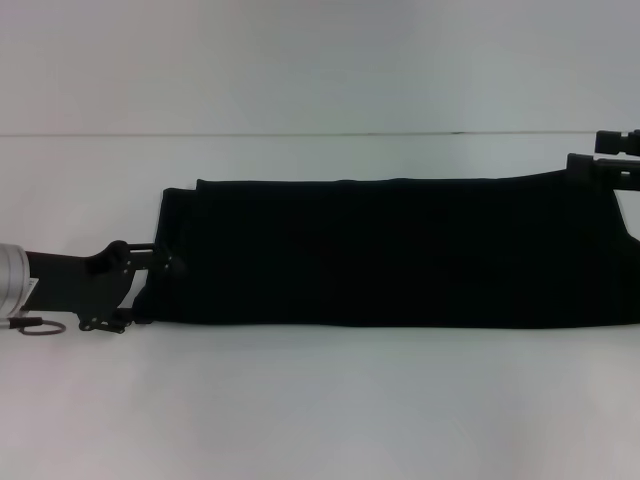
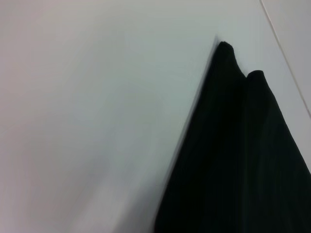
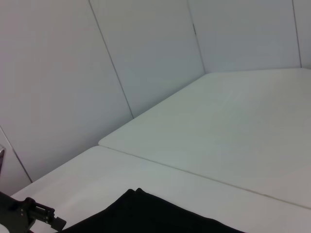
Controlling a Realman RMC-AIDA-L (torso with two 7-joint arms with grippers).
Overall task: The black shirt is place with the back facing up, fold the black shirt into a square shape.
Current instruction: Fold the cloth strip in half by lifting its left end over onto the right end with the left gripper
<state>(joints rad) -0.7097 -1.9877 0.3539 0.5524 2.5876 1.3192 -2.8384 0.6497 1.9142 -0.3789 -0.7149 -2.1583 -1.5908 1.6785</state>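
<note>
The black shirt [image 1: 400,255] lies on the white table [image 1: 320,400] as a long flat band running left to right, plain side up, no lettering showing. My left gripper [image 1: 150,290] is low at the band's left end, open, with its fingertips at the cloth's edge. My right gripper [image 1: 602,150] is open and empty, over the far right corner of the shirt. The left wrist view shows the shirt's folded corner [image 2: 243,160]. The right wrist view shows the shirt's left end [image 3: 146,216] and the left gripper [image 3: 31,213] beside it.
White table surface lies in front of and behind the shirt. A white wall [image 1: 320,60] rises behind the table's back edge. A seam between two tabletops [image 3: 194,170] shows in the right wrist view.
</note>
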